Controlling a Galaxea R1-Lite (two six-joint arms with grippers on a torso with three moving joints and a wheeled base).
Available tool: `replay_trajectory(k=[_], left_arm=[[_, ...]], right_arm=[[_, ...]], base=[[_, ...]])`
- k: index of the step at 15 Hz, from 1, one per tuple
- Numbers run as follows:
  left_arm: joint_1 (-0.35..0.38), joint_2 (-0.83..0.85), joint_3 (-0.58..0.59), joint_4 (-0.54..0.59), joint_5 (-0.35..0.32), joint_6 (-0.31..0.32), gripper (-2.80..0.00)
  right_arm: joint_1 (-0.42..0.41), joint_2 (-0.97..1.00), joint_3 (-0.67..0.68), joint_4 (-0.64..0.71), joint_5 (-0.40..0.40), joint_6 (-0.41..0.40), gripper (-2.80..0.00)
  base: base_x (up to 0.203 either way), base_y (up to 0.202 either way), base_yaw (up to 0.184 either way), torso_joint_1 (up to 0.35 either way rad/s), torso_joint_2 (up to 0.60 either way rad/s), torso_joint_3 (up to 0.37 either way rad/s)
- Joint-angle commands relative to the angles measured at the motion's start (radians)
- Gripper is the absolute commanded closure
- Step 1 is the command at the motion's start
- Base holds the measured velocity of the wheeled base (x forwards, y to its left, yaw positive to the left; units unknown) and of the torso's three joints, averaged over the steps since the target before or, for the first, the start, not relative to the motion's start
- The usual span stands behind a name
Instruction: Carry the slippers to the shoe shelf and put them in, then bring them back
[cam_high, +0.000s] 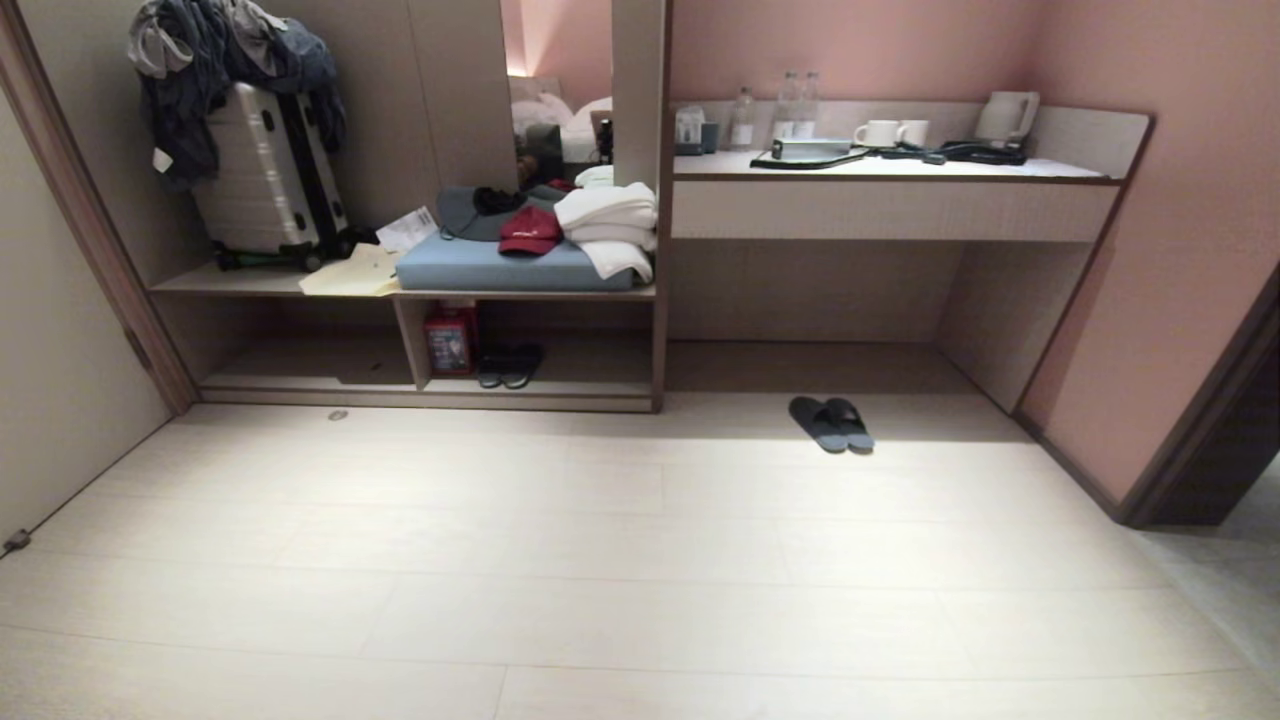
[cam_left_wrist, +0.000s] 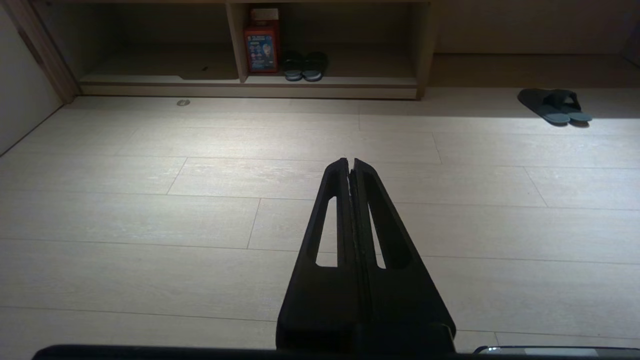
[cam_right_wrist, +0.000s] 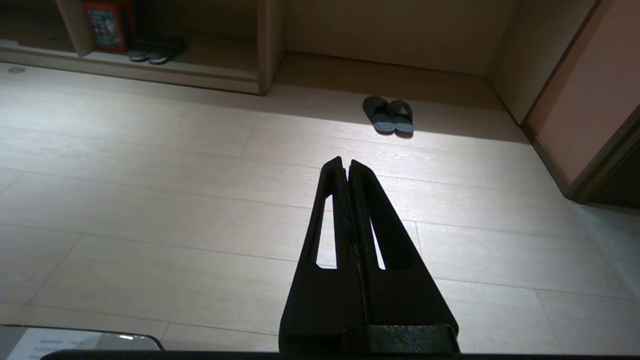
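The slate blue-grey slippers (cam_high: 832, 424) lie side by side on the pale floor, in front of the tall recess under the desk. They also show in the left wrist view (cam_left_wrist: 555, 106) and the right wrist view (cam_right_wrist: 388, 115). The shoe shelf (cam_high: 590, 372) is the low cubby under the bench, to the left of them (cam_left_wrist: 360, 70) (cam_right_wrist: 220, 60). My left gripper (cam_left_wrist: 350, 161) is shut and empty, held over bare floor far short of the shelf. My right gripper (cam_right_wrist: 345, 160) is shut and empty too, a short way before the slippers. Neither arm shows in the head view.
A darker pair of slippers (cam_high: 508, 366) and a red box (cam_high: 450, 340) sit in the shelf's right bay. A suitcase (cam_high: 265, 180), cushion and clothes rest on the bench above. The desk (cam_high: 890, 170) carries bottles and cups. A pink wall corner (cam_high: 1140, 500) juts out at right.
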Motion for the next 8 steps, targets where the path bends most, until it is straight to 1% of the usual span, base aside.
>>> replay_trajectory(k=[1,8], left_arm=[[0.0,0.001,0.0,0.0,0.001,0.0,0.0],[0.001,0.001,0.0,0.0,0.001,0.0,0.0]], right_arm=[[0.0,0.0,0.002,-0.001,0.001,-0.001,0.0],[0.0,0.0,0.002,0.0,0.001,-0.002,0.0]], base=[[0.0,0.0,0.0,0.0,0.0,0.0],[0.0,0.0,0.0,0.0,0.0,0.0]])
